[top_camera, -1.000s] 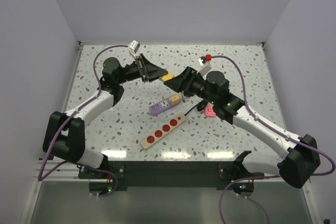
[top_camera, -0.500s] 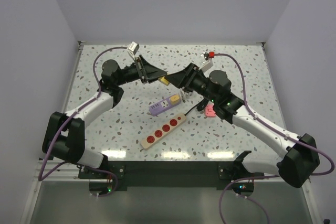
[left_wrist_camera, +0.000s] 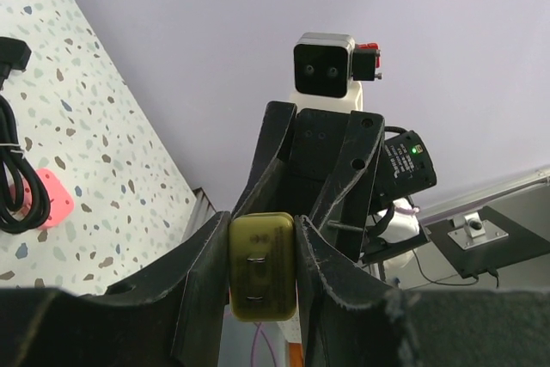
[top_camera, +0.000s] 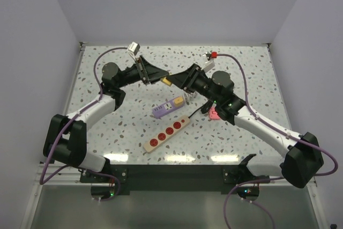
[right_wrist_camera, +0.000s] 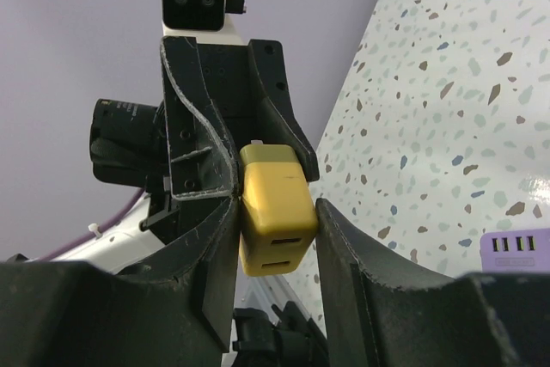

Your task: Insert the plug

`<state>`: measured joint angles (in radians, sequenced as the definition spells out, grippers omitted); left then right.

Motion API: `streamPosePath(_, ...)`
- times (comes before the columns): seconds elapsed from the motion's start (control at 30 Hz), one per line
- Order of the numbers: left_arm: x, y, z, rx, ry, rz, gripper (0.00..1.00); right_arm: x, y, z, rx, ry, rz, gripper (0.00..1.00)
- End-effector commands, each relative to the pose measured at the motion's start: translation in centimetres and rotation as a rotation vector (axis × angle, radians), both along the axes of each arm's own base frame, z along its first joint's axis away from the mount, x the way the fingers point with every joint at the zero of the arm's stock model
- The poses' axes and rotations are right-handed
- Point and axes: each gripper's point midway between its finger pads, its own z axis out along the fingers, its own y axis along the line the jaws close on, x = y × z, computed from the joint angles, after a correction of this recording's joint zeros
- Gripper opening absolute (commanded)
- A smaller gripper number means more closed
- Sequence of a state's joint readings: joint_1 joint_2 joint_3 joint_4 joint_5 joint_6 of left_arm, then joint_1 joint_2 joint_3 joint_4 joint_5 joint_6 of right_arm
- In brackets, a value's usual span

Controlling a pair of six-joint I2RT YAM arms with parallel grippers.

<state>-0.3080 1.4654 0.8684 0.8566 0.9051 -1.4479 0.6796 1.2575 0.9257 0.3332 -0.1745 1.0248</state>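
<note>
Here L gripper [left_wrist_camera: 262, 251] + R gripper [right_wrist_camera: 276, 212] — both pinching yellow plug [top_camera: 168, 81]

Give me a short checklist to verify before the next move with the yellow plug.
1. Left gripper clamped on the yellow plug: ok.
2. Right gripper closed on the same plug: ok, both fingers seem to touch it.
3. Plug held in the air above the table: ok.
4. Power strip lying flat, its red sockets unoccupied: ok.
5. Direction of the plug's prongs: cannot tell.
</note>
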Motion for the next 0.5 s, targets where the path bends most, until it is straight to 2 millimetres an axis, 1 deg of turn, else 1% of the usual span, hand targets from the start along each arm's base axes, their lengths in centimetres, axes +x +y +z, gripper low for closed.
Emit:
streamPosePath(0.0, -0.9, 0.0, 0.3, 0.009, -0.063, -0.024, 0.34, 0.3, -0.8, 2.1, 0.040, -0.058, -0.049, 0.00)
streamPosePath(0.03, -0.8, 0.0, -0.1, 0.023, -0.043, -0.021, 0.40, 0.4, -1.1, 1.9, 0.025, -0.052, -0.063, 0.00)
streamPosePath(0.07, -0.8, -0.1, -0.5, 0.038, -0.053, -0.017, 0.45, 0.4, -1.4, 1.9, 0.016, -0.058, -0.073, 0.00)
streamPosePath(0.1, -0.7, -0.1, -0.9, 0.048, -0.045, -0.016, 0.52, 0.4, -2.1, 2.1, 0.018, -0.063, -0.089, 0.00)
streamPosePath(0.17, -0.7, -0.1, -1.5, 0.064, -0.037, -0.020, 0.56, 0.7, -3.1, 1.9, 0.013, -0.058, -0.125, 0.00)
streamPosePath(0.2, -0.7, -0.1, -1.6, 0.066, -0.034, -0.021, 0.60, 0.7, -3.6, 1.4, 0.007, -0.051, -0.138, 0.00)
streamPosePath(0.27, -0.6, -0.1, -1.9, 0.070, -0.031, -0.023, 0.64, 0.5, -4.6, 1.7, 0.011, -0.053, -0.167, 0.00)
streamPosePath(0.3, -0.5, -0.1, -2.0, 0.072, -0.031, -0.022, 0.66, 0.7, -5.2, 1.3, 0.005, -0.047, -0.181, 0.00)
streamPosePath(0.37, -0.3, 0.0, -2.1, 0.075, -0.032, -0.019, 0.68, 0.6, -5.9, 1.1, -0.005, -0.041, -0.196, 0.00)
streamPosePath(0.4, -0.1, 0.0, -2.1, 0.077, -0.038, -0.018, 0.72, 0.5, -6.2, 1.0, -0.015, -0.041, -0.203, 0.00)
streamPosePath(0.43, 0.2, 0.2, -2.3, 0.085, -0.038, -0.009, 0.79, 0.3, -6.6, 0.5, -0.046, -0.024, -0.212, 0.00)
streamPosePath(0.47, 0.6, 0.4, -2.9, 0.119, -0.081, 0.006, 0.84, 0.6, -7.3, 0.8, -0.077, -0.038, -0.239, 0.00)
